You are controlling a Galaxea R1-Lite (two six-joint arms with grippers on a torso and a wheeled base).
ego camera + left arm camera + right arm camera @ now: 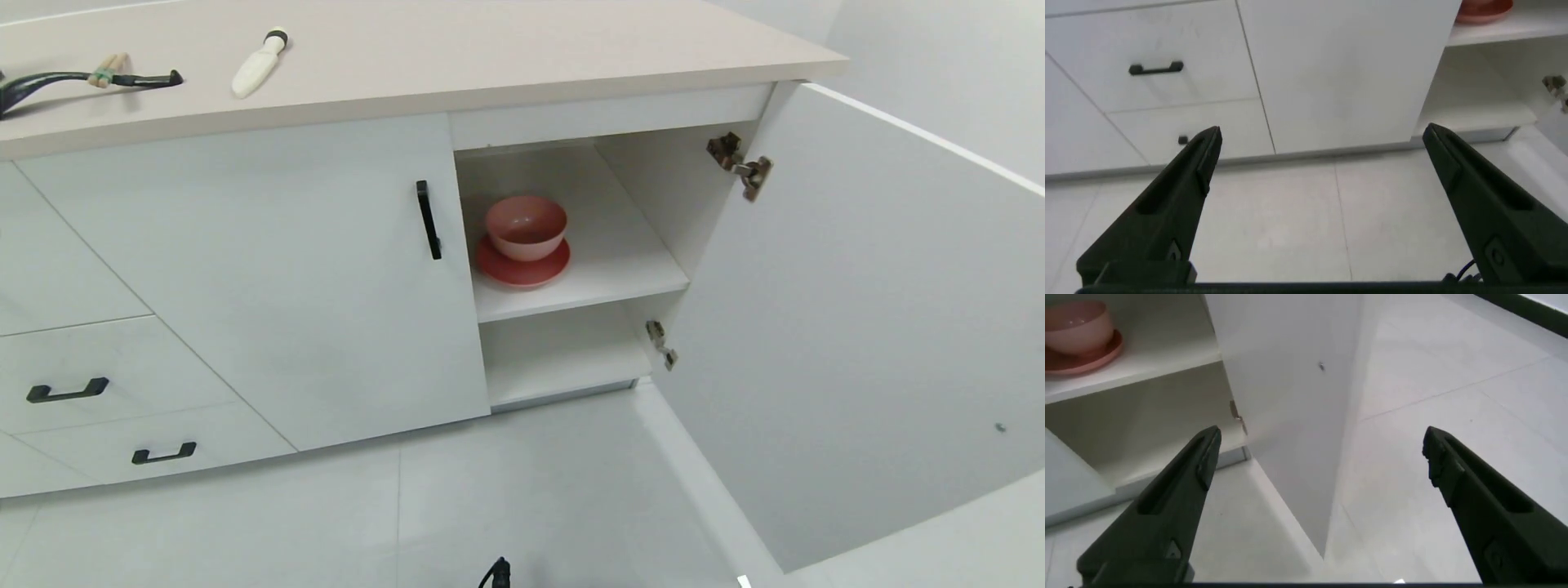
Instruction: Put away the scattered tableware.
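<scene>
Left claw [1323,139] and right claw [1320,437] both spread wide above floor [1290,220]. Pink bowl [526,224] sits on red plate [522,269], upper cabinet shelf [612,261]; door [857,310] open.

A bowl [526,226] sits on a plate [522,265] on the upper shelf [608,273] inside the cabinet, its right door [857,327] swung out; the shut door [269,278] and drawers [73,367] lie leftward. Above, on the tabletop [490,49], a short utensil [258,64] lies right of a long-handled one [82,80]
</scene>
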